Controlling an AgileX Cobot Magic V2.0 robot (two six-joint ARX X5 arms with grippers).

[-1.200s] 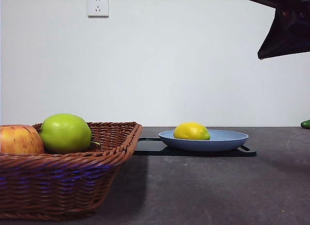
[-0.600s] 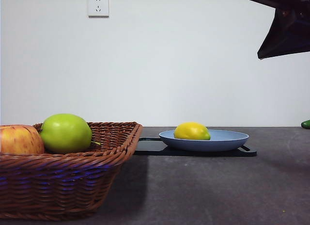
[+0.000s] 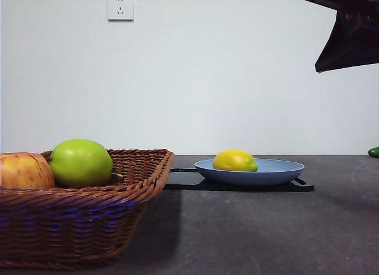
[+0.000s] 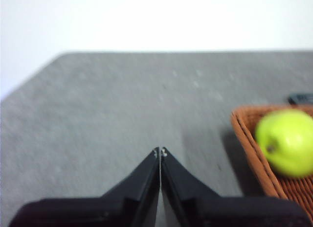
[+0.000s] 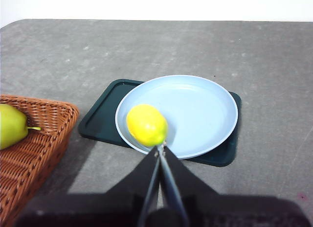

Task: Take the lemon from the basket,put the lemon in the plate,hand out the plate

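no object moved | lemon [image 3: 235,160] lies lengthwise across plate [image 3: 278,170] | right hand [image 5: 161,147] clenched, empty | left hand [image 4: 160,151] clenched

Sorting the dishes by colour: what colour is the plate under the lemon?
Light blue; the plate shows best in the right wrist view, holding the lemon.

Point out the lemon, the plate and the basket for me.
lemon [image 5: 146,124], right wrist view, middle of its skin
plate [image 5: 205,109], right wrist view, bare blue inside
basket [image 3: 77,218], front view, near woven wall
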